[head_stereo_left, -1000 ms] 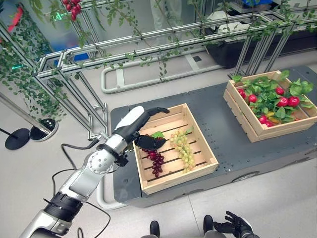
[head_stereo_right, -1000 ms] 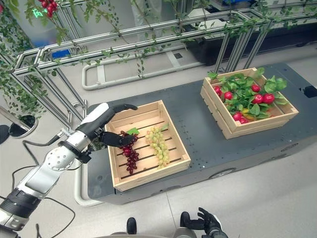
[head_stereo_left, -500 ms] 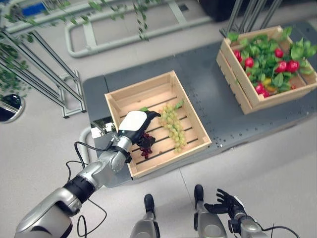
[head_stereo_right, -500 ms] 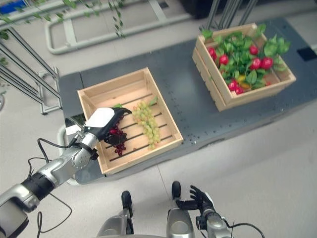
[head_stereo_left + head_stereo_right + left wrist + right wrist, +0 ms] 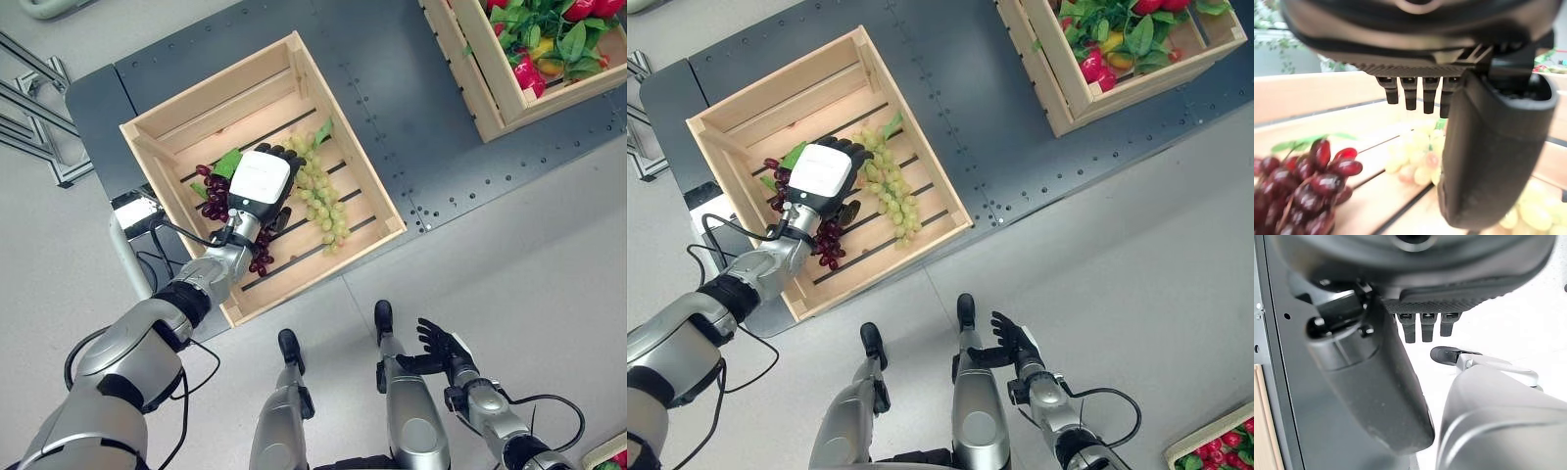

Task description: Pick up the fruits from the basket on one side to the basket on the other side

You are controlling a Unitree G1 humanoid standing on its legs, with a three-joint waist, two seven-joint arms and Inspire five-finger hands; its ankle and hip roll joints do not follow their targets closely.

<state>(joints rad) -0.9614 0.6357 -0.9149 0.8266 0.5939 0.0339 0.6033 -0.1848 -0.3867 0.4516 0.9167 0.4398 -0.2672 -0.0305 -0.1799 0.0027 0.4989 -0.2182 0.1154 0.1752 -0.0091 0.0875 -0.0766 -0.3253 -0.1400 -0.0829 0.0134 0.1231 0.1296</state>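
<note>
While left hand (image 5: 257, 186) hovers open, red grapes (image 5: 217, 201) lie diagonally, right hand (image 5: 443, 349) open.

Floor (image 5: 549, 255): pale grey, smooth, evenly lit, running from 3 o'clock round to 9 o'clock. Desk (image 5: 392, 88): dark grey slab with rounded corners, rows of small bolt holes along its near edge, occupying the 10 to 2 o'clock span. Metal frame rails (image 5: 29, 69) stand on the floor at 10 o'clock, just beside the desk's end.
</note>
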